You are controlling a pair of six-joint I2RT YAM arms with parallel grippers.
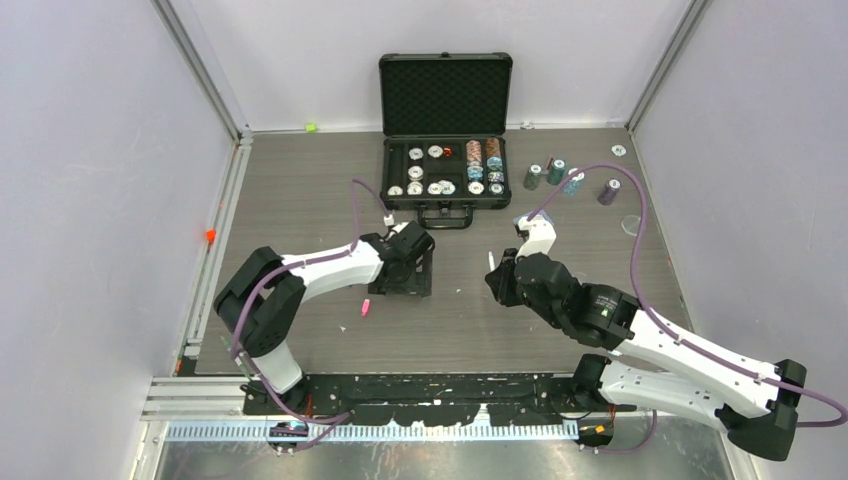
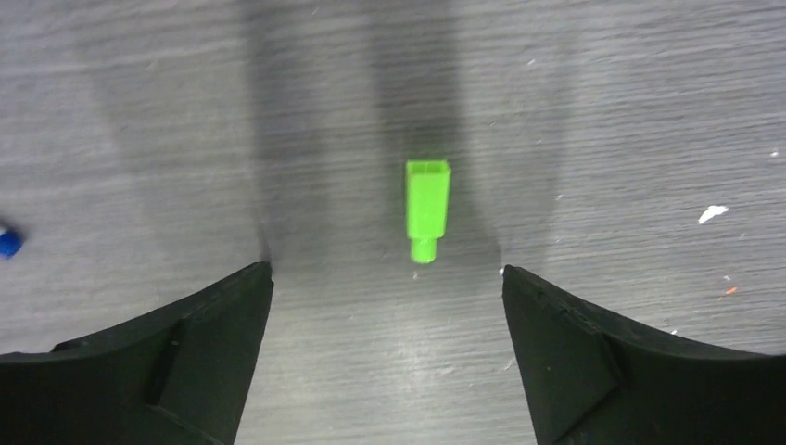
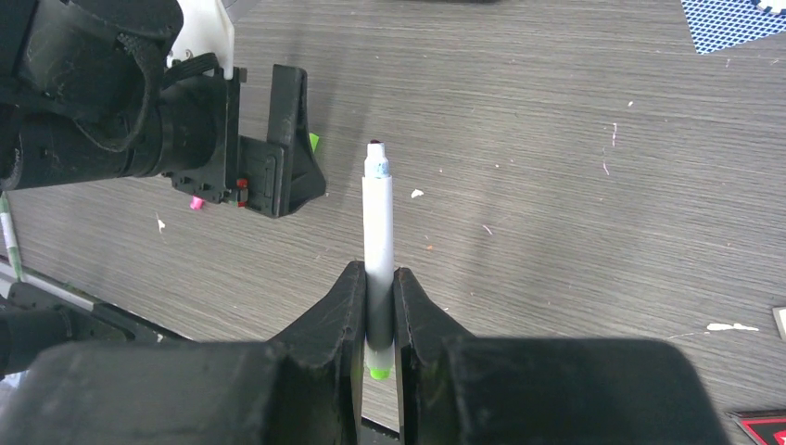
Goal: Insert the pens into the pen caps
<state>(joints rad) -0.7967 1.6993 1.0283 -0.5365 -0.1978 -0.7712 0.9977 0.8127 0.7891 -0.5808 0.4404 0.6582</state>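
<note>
My right gripper is shut on a white-barrelled pen with a neon green rear end and holds it above the table, tip pointing away from me. It also shows in the top view. My left gripper is open low over the table, and a neon green pen cap lies just ahead of and between its fingertips, untouched. A pink pen cap lies on the table near the left arm and shows in the right wrist view. Another pen shows at the left edge of the right wrist view; the dark cap is not visible.
An open black poker chip case stands at the back centre. Several chip stacks stand to its right. A small blue-tipped object lies at the left edge of the left wrist view. The two grippers are close together mid-table.
</note>
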